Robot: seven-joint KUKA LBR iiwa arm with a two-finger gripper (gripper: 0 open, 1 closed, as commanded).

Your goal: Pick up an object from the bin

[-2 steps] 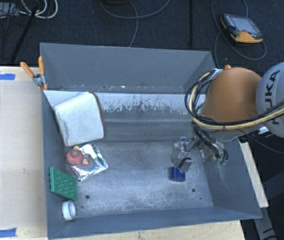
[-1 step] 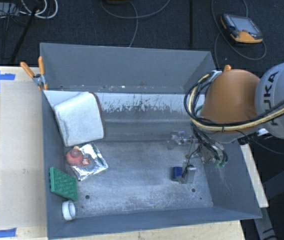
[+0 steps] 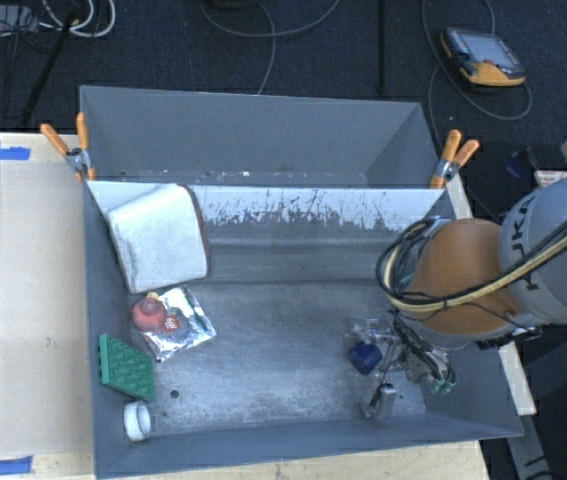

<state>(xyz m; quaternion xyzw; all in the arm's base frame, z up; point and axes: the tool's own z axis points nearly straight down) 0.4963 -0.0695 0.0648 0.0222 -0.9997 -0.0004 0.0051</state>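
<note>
Your gripper [image 3: 383, 380] is down low in the bin [image 3: 263, 393], near its front right corner. The arm reaches in from the right, so the orange cover [image 3: 463, 268] and its looped cables [image 3: 403, 258] hang over much of the tool. Because of that, you cannot tell from here whether the tool is wide, narrow or closed on anything.

The thing nearest it is a small blue piece [image 3: 365, 356] on the bin floor, just beside the gripper on its left. It may be touching the tool, but the view is too poor to be sure. It lies alone on bare floor, so it is likely the easiest thing to reach cleanly.

Everything else sits well apart along the left wall:
- A white roll [image 3: 158, 233] leans in the back left corner.
- A red round thing [image 3: 149, 313] rests on a crinkled shiny packet [image 3: 185, 326].
- A green flat piece [image 3: 126, 363] lies just in front of those.
- A small white cap [image 3: 137, 420] sits at the front left corner.

Judge the pick as not yet made.
</note>
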